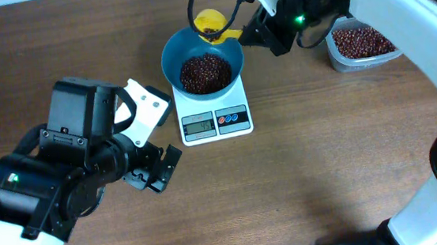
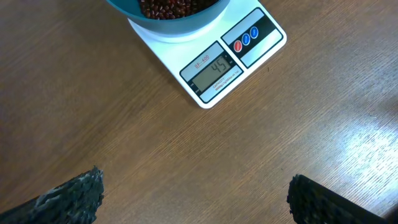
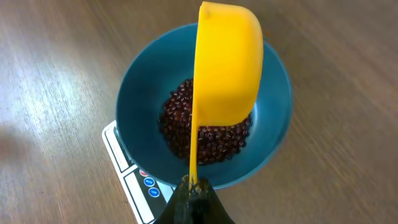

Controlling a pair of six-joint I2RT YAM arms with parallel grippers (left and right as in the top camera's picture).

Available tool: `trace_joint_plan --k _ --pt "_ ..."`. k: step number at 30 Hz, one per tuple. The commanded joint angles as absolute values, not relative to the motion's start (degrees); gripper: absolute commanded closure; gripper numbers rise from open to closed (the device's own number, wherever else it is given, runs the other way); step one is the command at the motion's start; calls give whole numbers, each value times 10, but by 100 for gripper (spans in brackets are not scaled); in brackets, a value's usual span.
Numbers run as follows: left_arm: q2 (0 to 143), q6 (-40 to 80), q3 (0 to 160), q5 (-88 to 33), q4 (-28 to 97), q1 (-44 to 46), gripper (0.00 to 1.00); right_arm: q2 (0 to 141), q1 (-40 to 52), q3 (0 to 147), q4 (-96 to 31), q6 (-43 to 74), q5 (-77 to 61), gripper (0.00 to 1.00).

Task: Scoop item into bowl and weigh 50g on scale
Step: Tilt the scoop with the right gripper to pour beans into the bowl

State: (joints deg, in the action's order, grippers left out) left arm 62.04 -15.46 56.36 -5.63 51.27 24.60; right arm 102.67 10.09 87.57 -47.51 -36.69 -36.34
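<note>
- The small white flat scale [image 1: 217,122] with a grey screen and red and blue round buttons sits on the brown wood desk [image 1: 309,162].
- The round, deep teal-blue plastic bowl [image 1: 177,56] stands on the back part of the scale. It is wider than the scale and leaves the screen and buttons showing.
- A heap of tiny dark red-brown beans [image 1: 205,73] lies in the bottom of the bowl.
- In the left wrist view the screen reads 45.
- The right arm [image 1: 399,11] is white. It comes in from the right of the scale and reaches to the spot behind it.
- The right fingers [image 3: 186,208] are clenched on the thin handle of a yellow plastic scoop [image 3: 229,62].
- The scoop hangs in the air over the back rim of the bowl. It is tipped over on its side, with its round back to the right wrist camera.
- The left arm [image 1: 42,193] is bent and low, to the left of the scale and nearer the front edge of the desk.
- The left fingers [image 2: 74,196] are spread wide apart and hold nothing. They point down at bare desk just in front of the scale and do not touch it.
- A clear plastic tub [image 1: 338,58] with more red-brown beans sits to the right of the scale, well apart, under the right arm.
</note>
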Motion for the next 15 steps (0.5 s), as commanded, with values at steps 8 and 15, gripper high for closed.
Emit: trace_joint_plan --k 8,15 --pt "620 -164 562 -62 513 244 2 994 139 882 -471 -392 -271 96" --pt "620 -164 562 -63 513 244 2 994 146 882 -465 -392 -271 96"
